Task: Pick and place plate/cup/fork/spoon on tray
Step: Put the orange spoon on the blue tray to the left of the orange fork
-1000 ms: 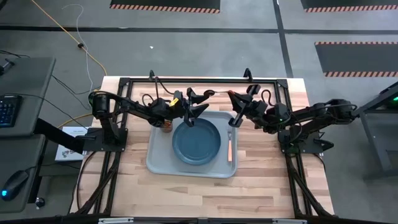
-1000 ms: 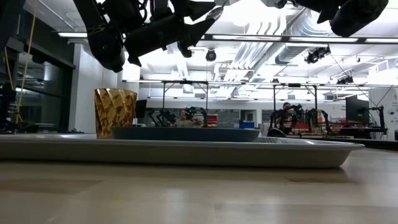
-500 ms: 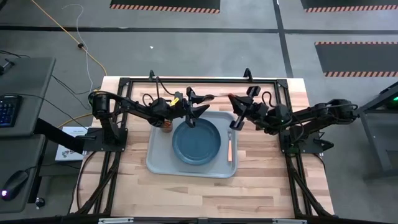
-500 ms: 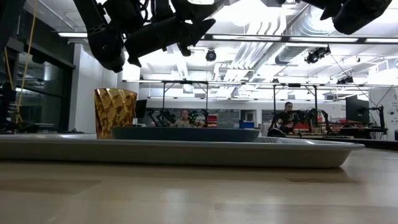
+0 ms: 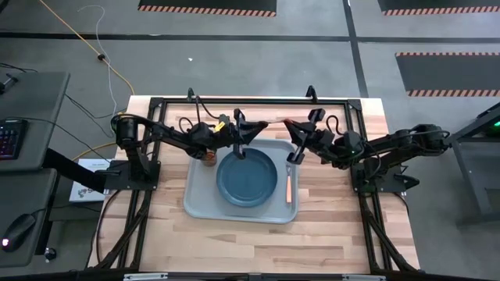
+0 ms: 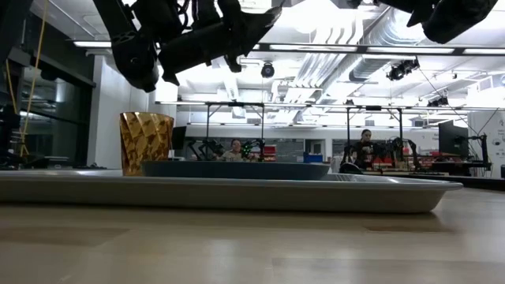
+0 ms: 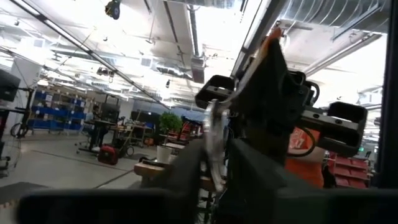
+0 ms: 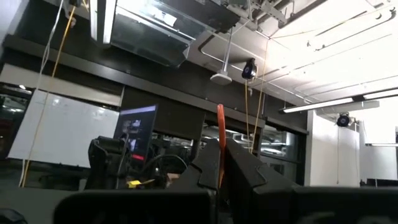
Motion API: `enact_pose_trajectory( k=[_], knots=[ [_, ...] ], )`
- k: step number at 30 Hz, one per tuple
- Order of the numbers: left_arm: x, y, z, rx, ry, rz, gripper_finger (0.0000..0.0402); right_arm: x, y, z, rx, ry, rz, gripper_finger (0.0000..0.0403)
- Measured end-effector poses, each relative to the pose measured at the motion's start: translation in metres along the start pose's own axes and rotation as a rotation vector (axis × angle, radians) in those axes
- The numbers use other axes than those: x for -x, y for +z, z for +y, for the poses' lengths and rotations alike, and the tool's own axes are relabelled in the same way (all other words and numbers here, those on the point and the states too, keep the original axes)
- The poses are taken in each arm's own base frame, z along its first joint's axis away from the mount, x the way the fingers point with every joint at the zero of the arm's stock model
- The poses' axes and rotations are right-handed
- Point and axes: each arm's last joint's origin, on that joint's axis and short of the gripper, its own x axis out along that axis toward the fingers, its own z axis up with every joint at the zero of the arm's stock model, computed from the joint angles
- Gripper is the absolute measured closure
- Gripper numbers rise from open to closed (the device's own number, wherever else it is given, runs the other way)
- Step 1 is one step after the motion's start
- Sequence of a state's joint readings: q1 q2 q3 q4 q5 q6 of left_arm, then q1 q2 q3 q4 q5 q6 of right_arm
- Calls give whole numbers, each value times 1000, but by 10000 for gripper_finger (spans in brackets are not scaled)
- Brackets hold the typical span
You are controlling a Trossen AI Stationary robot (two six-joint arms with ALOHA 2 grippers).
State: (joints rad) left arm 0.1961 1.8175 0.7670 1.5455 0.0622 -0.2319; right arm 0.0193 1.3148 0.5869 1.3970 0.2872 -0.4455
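At the far left of the tray (image 5: 195, 199) stands the cup (image 5: 208, 160), with the plate (image 5: 246, 176) lying flat in the middle. Above the tray's far edge, the left gripper (image 5: 250, 129) has its fingers drawn narrow around the silver part of the spoon (image 5: 269, 122), which hangs in the air between the two arms. The right gripper (image 5: 297, 130) is clamped on the spoon's orange handle end. So both seem to hold the spoon at once, though we cannot be sure the left grip is firm. The fork (image 5: 290, 187) lies along the tray's right side.

We judge the spoon light and stiff, but thin and smooth, so it could twist or slip in a loose pinch. We would hold it squarely across the flat stem near the bowl. One gripper should let go only once the other is secure. Then we would lay it flat on bare tray floor, not on the plate rim.
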Motion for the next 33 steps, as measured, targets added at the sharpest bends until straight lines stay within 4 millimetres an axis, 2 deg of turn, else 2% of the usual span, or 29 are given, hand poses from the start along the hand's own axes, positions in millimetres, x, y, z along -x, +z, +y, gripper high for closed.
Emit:
enact_pose_trajectory(
  k=[2,3,12,16,21,27,33],
  knots=[
    [0,0,1,0,7,-1,379,0,0,0,-1,3,-4,403],
    [0,1,2,0,13,-3,388,0,0,0,0,7,-4,403],
    [0,1,7,-3,21,6,397,0,-1,1,-13,-3,20,402],
    [4,0,15,4,49,34,398,0,-4,-1,12,-73,77,386],
    [22,9,29,9,109,54,400,4,-5,-2,102,-147,240,331],
    [34,30,29,-20,183,64,401,14,-1,-5,189,-177,439,239],
    [37,45,26,-147,345,320,401,33,2,-13,169,-135,674,187]
  ],
)
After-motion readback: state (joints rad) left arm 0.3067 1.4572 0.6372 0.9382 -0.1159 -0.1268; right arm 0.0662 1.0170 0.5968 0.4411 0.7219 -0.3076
